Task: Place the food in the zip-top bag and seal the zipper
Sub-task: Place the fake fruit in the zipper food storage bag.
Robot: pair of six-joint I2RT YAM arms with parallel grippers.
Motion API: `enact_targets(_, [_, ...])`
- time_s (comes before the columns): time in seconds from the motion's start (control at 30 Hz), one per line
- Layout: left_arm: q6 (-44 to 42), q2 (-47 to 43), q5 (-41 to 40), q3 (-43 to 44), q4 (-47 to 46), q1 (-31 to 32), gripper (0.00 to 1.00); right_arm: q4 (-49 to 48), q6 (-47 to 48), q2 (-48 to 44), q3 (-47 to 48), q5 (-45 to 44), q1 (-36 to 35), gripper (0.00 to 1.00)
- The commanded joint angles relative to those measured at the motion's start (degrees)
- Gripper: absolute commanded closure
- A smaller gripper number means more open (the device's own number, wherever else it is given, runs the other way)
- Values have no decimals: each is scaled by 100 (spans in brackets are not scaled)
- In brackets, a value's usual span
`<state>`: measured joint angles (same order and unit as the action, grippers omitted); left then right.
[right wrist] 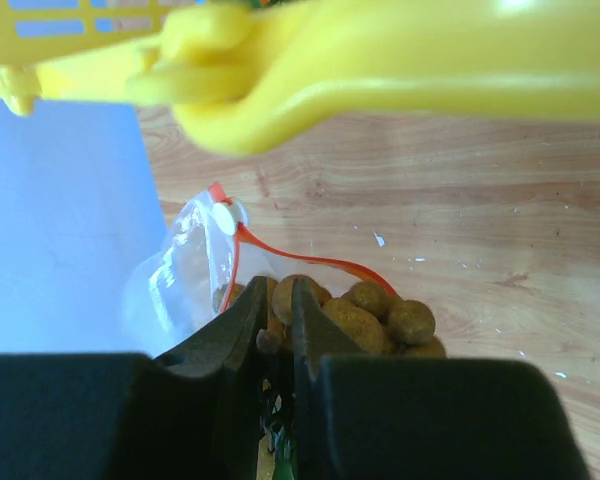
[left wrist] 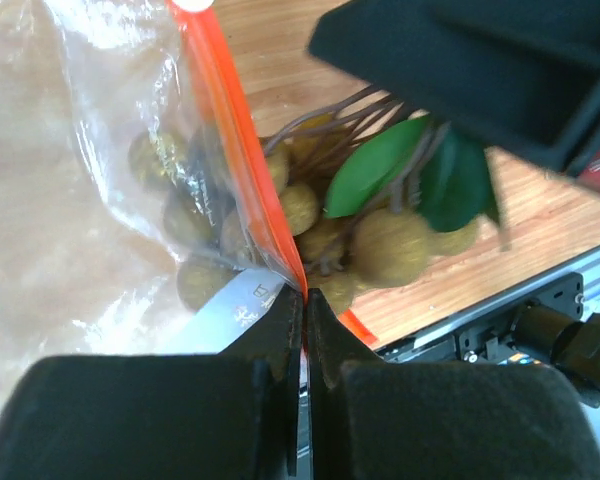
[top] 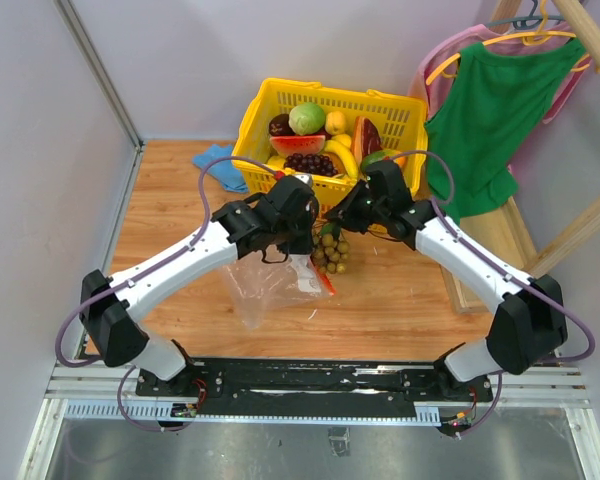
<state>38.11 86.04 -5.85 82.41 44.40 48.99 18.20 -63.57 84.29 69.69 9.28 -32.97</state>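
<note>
We see the yellow basket [top: 252,125] at the back of the wooden table [top: 410,300], and both arms reach to a spot just in front of it. The clear bag [top: 260,285] lies crumpled in front of the basket, toward its left half and on the side nearer the arm bases. The left gripper [left wrist: 303,300] is clenched on the bag's edge, its two fingers pressed together right where the orange-red zipper strip [left wrist: 230,130] meets them. From there the strip runs up and away from the pinch.

The right gripper [right wrist: 277,325] is closed tight on the stem of the cluster of tan-brown balls [top: 331,250]. The cluster hangs just in front of the basket's middle, right against the bag's mouth. In the left wrist view some balls sit on the open side of the strip beside the green leaves [left wrist: 375,170], while others show through the plastic. We cannot tell whether those are inside the bag or only behind it. In the right wrist view the strip curves around the far side of the cluster.

Inside the basket are a green fruit [top: 307,118], a banana [top: 343,157], a grape bunch [top: 310,163] and a watermelon slice [top: 297,144]. A blue cloth [top: 215,160] lies just left of the basket.
</note>
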Motion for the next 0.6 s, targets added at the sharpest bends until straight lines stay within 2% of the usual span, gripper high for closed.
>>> enact_targets(0.0, [-240, -392, 190, -541, -679, 49, 100, -713, -702, -467, -306, 735, 358, 99])
enact_targets(0.27, [-479, -1177, 420, -1570, -2267, 49, 100, -998, -1016, -800, -605, 1075, 572, 99])
enact_targets(0.57, [-141, -1568, 1184, -2247, -3804, 49, 100, -1060, -1029, -932, -961, 722, 504, 99])
